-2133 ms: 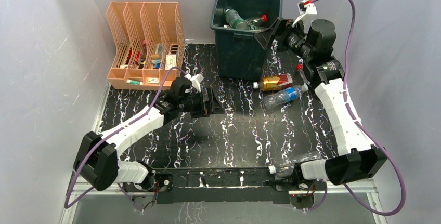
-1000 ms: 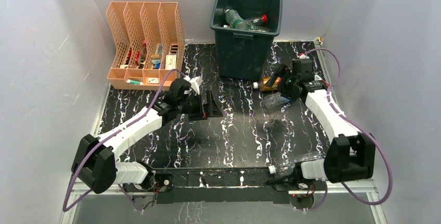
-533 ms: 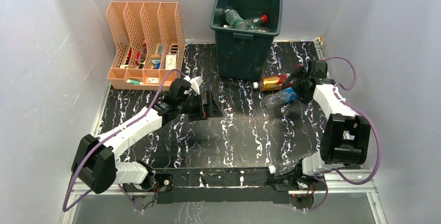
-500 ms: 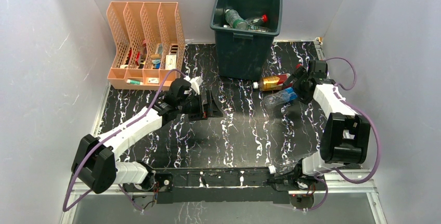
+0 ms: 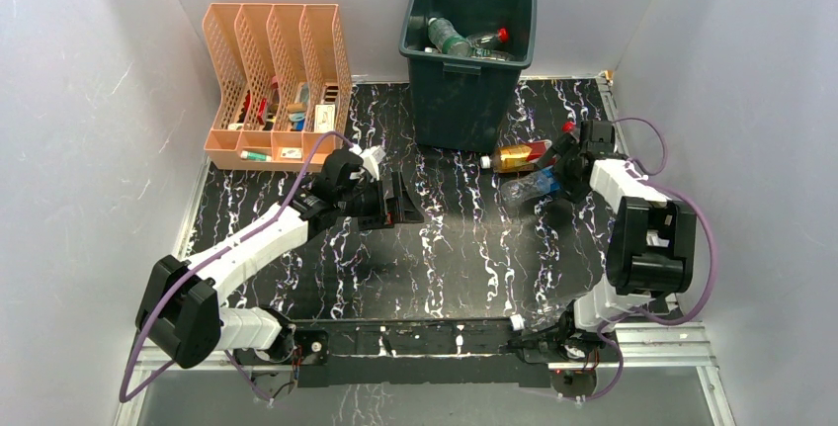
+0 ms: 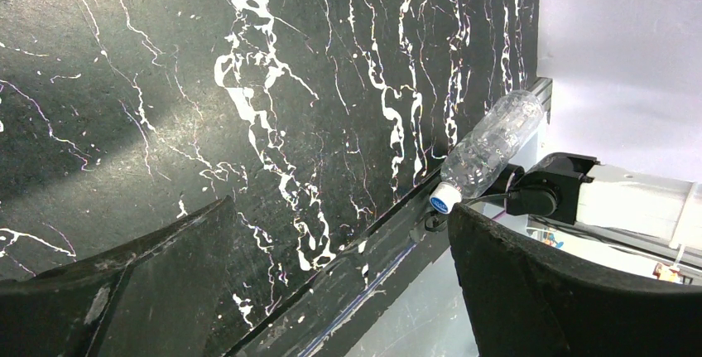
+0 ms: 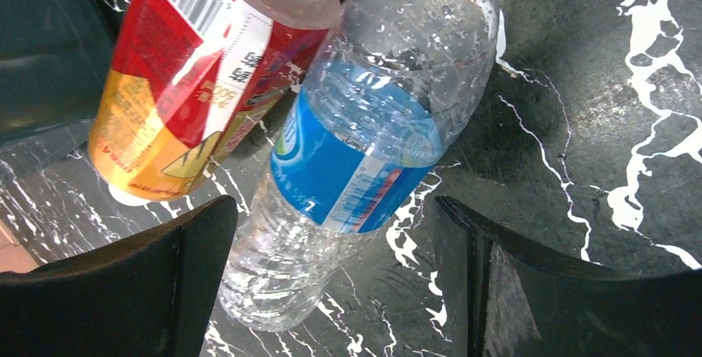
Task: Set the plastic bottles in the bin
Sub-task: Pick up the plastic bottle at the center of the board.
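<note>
The dark green bin [image 5: 464, 100] stands at the back with a few bottles [image 5: 453, 42] inside. A clear bottle with a blue label [image 7: 364, 137] lies on the black marble table next to an orange bottle with a red label [image 7: 190, 67]; both show in the top view, the blue-label one [image 5: 529, 188] and the orange one [image 5: 519, 156]. My right gripper [image 7: 335, 282] is open just above the blue-label bottle's middle, its fingers either side. My left gripper [image 5: 403, 199] is open and empty over the table's middle left. A clear bottle with a blue cap [image 6: 488, 146] lies at the near edge [image 5: 553, 314].
A peach slotted file organizer [image 5: 277, 80] with small items stands at the back left. White walls close in both sides and the back. The right arm's base [image 5: 540, 346] stands near the front-right bottle.
My right arm has come down from the bin's rim to the table and now sits low over the blue-label bottle. The left arm has barely moved.
</note>
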